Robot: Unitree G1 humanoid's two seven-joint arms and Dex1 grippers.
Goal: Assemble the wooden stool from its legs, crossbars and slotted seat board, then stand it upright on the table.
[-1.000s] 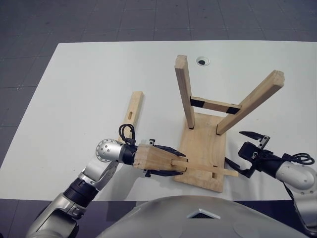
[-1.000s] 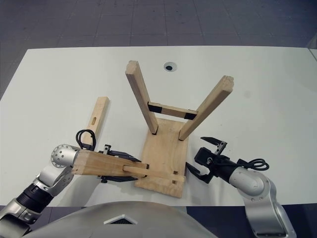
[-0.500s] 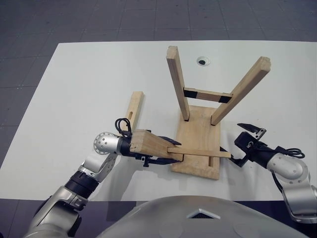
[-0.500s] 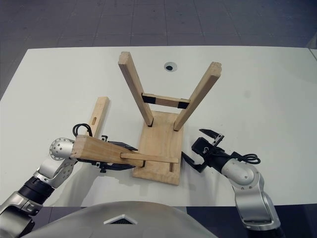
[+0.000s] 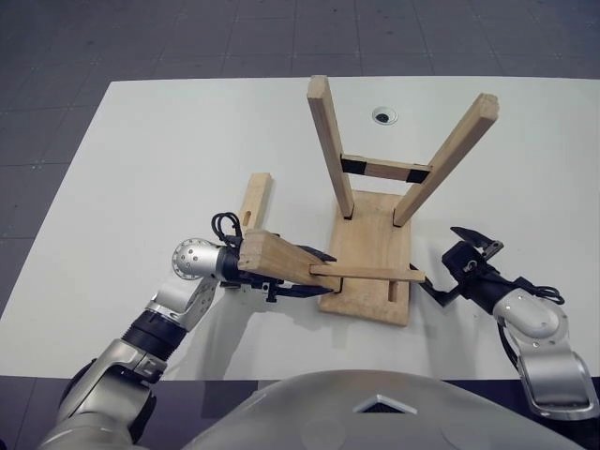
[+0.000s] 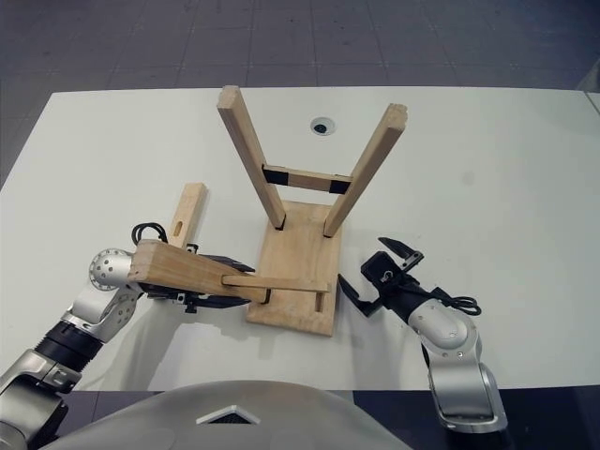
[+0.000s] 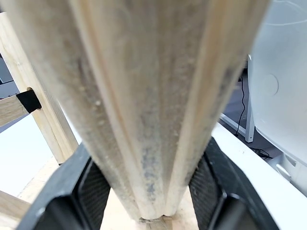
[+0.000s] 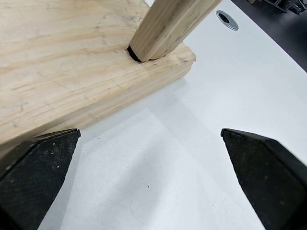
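The slotted seat board lies flat on the white table. Two legs stand up from its far end, joined by a crossbar with black ends. My left gripper is shut on a third leg at the board's near left corner. That leg's crossbar reaches across the board's near end. In the left wrist view the leg sits between the black pads. My right gripper stands open just right of the board, its fingers near the board's edge.
A loose fourth leg with a slot lies on the table left of the board. A round cable hole sits at the far middle. The table's near edge runs close under both arms.
The board with its two standing legs has slid left and away. My left gripper has carried the held leg along with it, and my right gripper has followed the board's right edge.
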